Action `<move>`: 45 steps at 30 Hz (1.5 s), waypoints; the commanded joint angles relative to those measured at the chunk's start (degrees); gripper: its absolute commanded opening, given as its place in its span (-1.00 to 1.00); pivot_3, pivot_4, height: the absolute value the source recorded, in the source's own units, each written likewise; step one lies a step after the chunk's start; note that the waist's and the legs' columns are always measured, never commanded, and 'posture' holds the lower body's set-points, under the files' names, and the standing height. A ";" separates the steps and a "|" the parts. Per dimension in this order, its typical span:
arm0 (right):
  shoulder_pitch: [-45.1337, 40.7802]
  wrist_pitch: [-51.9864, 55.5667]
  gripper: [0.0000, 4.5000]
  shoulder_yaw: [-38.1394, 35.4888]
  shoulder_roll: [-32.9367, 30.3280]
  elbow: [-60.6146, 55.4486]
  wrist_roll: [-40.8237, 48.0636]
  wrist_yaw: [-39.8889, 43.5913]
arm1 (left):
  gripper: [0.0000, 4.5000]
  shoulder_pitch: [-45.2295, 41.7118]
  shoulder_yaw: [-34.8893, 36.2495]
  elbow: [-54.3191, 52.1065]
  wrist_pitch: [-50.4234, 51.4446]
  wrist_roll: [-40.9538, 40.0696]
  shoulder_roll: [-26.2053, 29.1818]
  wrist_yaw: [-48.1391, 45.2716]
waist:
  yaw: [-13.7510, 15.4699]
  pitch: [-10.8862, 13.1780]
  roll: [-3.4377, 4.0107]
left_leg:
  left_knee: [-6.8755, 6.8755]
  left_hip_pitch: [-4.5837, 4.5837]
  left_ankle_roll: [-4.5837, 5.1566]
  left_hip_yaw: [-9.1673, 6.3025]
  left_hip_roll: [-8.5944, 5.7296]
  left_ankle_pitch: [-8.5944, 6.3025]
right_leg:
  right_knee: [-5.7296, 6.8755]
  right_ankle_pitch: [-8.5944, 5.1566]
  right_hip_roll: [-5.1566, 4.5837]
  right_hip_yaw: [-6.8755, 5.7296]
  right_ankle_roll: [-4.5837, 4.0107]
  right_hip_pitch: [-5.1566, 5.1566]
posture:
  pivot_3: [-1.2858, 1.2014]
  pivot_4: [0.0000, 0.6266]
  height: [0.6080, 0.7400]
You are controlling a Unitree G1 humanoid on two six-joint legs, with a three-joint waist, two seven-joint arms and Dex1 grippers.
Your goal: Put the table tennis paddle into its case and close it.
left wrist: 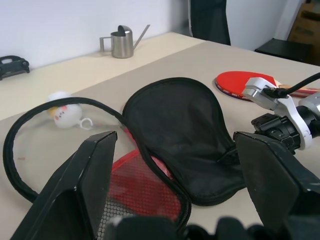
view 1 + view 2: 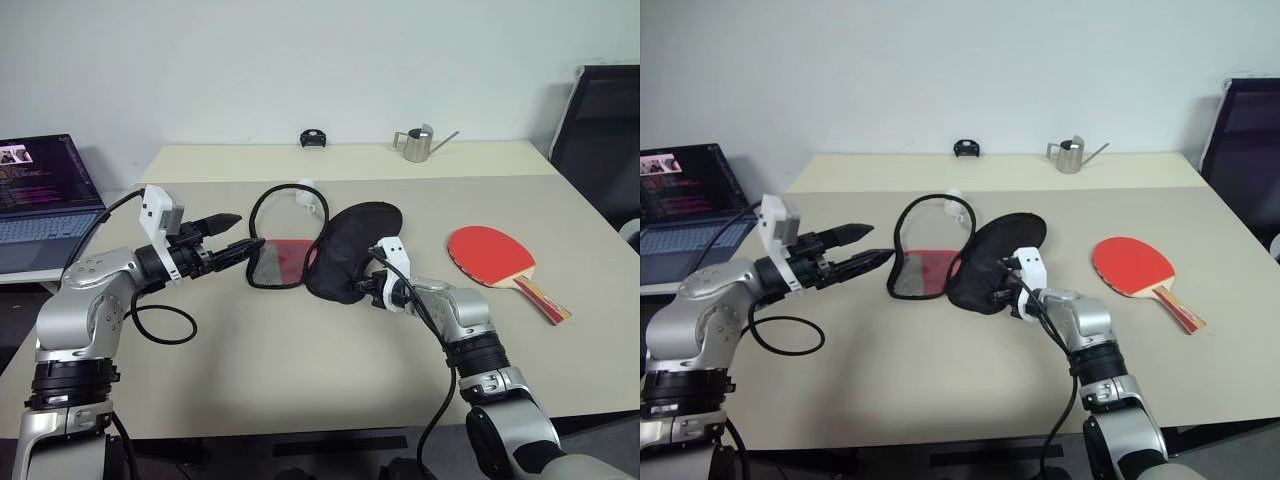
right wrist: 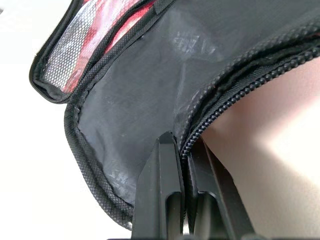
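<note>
While unzipped, soft black case [image 2: 352, 250], round red paddle [image 2: 490, 256]

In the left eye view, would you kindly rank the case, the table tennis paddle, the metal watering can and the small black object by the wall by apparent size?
1. The case, lying unzipped and spread open.
2. The table tennis paddle.
3. The metal watering can.
4. The small black object.

The last two stand farther from the camera, so they look smaller than they are.

A big tan table [image 2: 300, 370] stands by a plain white wall [image 2: 300, 60]. A black chair [image 2: 605, 120] sits beside it.
</note>
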 commanded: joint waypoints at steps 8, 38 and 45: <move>6.42 9.28 -0.97 2.83 -4.32 -15.53 3.04 2.79 | 0.81 0.00 -0.67 -3.81 0.62 -0.83 0.45 -0.99 | 0.15 0.00 0.00 | -0.01 -0.03 0.02 -0.01 0.00 -0.01 | -0.02 0.00 0.00 -0.01 0.00 -0.01 | 0.03 -0.52 1.00; -1.89 -1.66 -0.97 8.91 -28.03 0.94 -3.51 18.28 | 0.81 -6.30 -6.73 -0.37 -0.30 0.41 -1.80 -3.53 | 1.44 0.01 -0.07 | 0.07 -0.03 0.20 -0.02 -0.02 -0.11 | -0.05 0.00 -0.01 -0.05 0.00 0.07 | 0.03 -0.52 1.00; -6.22 -7.22 -0.97 11.94 -29.00 8.90 -7.66 22.27 | 0.81 -6.80 -7.67 0.03 -0.75 1.07 -2.53 -4.20 | 1.40 0.02 -0.07 | 0.07 -0.05 0.19 -0.02 -0.02 -0.10 | -0.07 0.00 -0.01 -0.05 0.00 0.07 | 0.03 -0.52 1.00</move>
